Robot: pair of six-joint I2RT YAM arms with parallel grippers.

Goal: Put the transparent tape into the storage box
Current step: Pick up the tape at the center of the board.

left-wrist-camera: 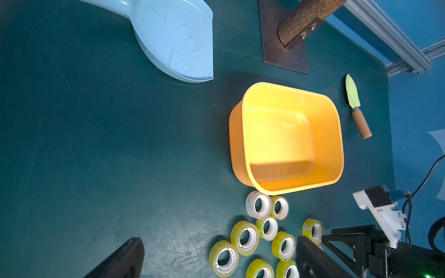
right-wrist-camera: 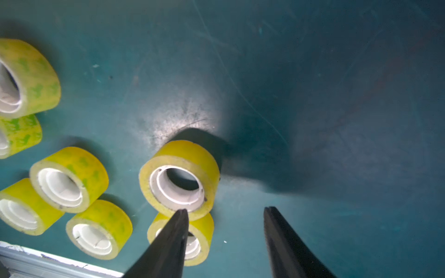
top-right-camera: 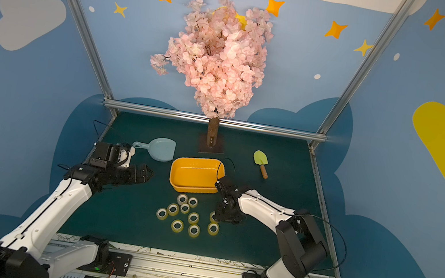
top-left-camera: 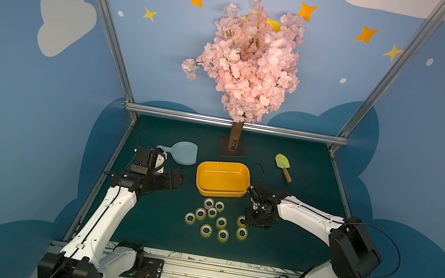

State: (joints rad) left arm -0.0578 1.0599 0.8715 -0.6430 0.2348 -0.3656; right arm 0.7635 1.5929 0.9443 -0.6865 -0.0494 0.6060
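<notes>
Tapered black right fingers gape empty near a glossy yellowish tape roll.

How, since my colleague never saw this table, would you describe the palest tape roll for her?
In front of the pink blossom tree sits the orange-yellow storage box, with a cluster of tape rolls before its near wall. The palest tape roll is one of the two nearest the box, on the left arm's side. Its wound tape looks almost white; its neighbours look yellow.
</notes>
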